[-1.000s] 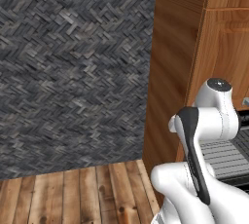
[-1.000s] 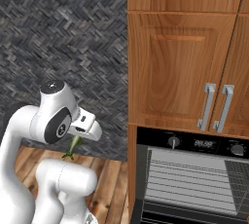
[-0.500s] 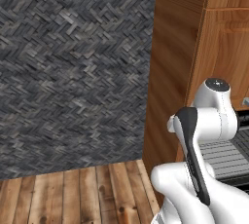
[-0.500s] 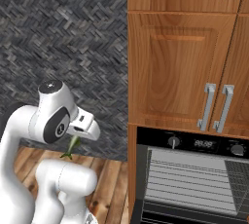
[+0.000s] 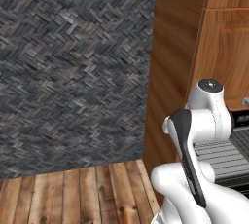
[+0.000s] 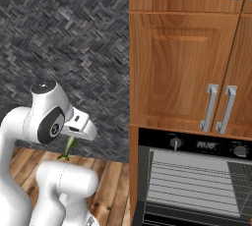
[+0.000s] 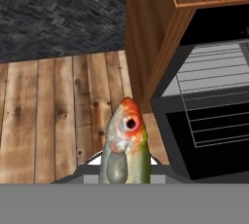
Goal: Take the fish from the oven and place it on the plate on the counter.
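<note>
A: Where does the fish [image 7: 125,146] sit?

B: It is out of the oven [image 6: 194,183]. In the hand view it rises from the bottom edge, head pointing away along the tool, orange on top with a round eye and a pale grey-green belly. Below it lies the wooden plank floor [image 7: 63,111], with the oven off to the right.

A: And the tool [image 6: 72,139]?

B: In the right base view it hangs at the end of the white arm [image 6: 42,122], just left of the wooden cabinet [image 6: 177,68] and in front of the dark woven wall [image 6: 64,48]. The fish dangles from it there as a slim green shape [image 6: 68,148], tail down, so the jaws are clamped on the fish — narrow, not wide.

A: What about the oven itself?

B: It is a black unit under the cabinet doors, with knobs [image 6: 173,143] and a small display [image 6: 204,145] on its top panel and silver wire racks [image 6: 192,181] visible inside. From the left base view the arm's bent joint [image 5: 204,121] stands in front of the cabinet side — a strip of the racks [image 5: 221,157] shows behind it.
</note>
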### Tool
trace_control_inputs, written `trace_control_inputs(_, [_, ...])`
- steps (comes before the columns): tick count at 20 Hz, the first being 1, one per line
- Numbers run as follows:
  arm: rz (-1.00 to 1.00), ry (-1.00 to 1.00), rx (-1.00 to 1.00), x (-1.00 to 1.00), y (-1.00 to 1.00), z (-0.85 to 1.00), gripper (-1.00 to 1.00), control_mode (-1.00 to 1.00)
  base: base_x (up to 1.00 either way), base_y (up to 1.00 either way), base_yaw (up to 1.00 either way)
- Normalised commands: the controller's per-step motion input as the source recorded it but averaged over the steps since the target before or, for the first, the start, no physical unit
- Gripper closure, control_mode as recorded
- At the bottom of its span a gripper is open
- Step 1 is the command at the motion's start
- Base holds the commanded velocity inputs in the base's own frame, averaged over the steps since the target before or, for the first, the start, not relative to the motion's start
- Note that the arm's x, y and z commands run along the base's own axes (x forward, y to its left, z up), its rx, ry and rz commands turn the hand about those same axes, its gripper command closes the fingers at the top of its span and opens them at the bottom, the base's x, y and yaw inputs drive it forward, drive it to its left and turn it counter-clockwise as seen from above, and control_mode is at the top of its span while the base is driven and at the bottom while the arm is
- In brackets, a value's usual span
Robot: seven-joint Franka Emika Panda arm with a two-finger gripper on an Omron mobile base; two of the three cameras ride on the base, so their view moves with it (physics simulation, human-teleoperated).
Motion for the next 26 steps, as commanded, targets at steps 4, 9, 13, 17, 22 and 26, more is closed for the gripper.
trace_control_inputs(4, [0.0, 0.0, 0.0, 0.0, 0.0, 0.0, 1.0, 1.0, 0.0, 0.0, 0.0])
trace_control_inputs(9, [0.0, 0.0, 0.0, 0.0, 0.0, 0.0, 1.0, 1.0, -0.54, 0.0, 0.0])
trace_control_inputs(13, [0.0, 0.0, 0.0, 0.0, 0.0, 0.0, 1.0, 1.0, -0.9, 0.0, 0.0])
trace_control_inputs(17, [0.0, 0.0, 0.0, 0.0, 0.0, 0.0, 1.0, 1.0, -0.95, -0.12, 0.0])
trace_control_inputs(22, [0.0, 0.0, 0.0, 0.0, 0.0, 0.0, 1.0, 1.0, -0.69, -0.49, -0.01])
trace_control_inputs(26, [0.0, 0.0, 0.0, 0.0, 0.0, 0.0, 1.0, 1.0, -0.21, -0.9, -0.01])
